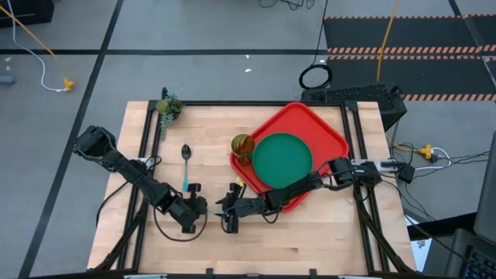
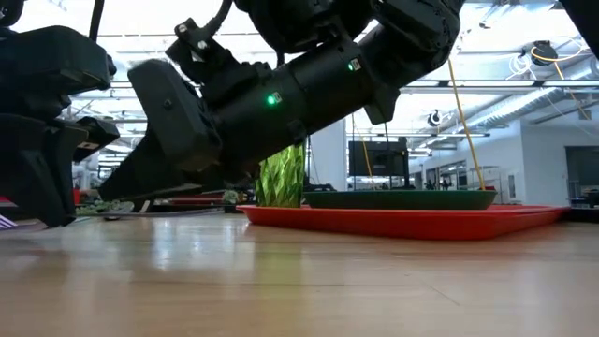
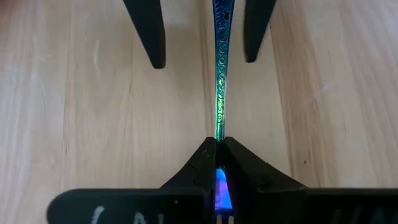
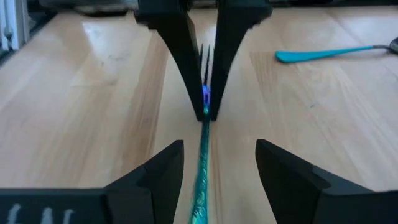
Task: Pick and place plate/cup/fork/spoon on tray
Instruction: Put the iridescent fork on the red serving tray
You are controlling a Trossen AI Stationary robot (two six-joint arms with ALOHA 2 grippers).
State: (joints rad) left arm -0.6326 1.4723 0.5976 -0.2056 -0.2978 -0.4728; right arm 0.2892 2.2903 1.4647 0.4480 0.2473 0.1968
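While the left gripper pinches the fork by one end, the slim patterned blue-green handle runs straight out from its closed fingers, low over the bare wood table. Fork looks thin, iridescent teal, dark tines barely visible in the right wrist view just past the left fingertips. Right gripper faces the left one head-on, fingers spread wide on either side of the handle, not touching it.

Both arms low near the table's front middle, reaching in toward each other; right arm stretches across the tray's front corner.

Spoon lies flat on the table behind the left gripper, dark bowl away from the front, light-blue handle toward it; also seen in the right wrist view.

Tray, bright red, sits rotated like a diamond on the table's right half. Plate, dark green and round, lies flat in the tray. Cup, olive-yellow translucent, stands upright at the tray's left edge; on the rim or just beside it, can't tell.
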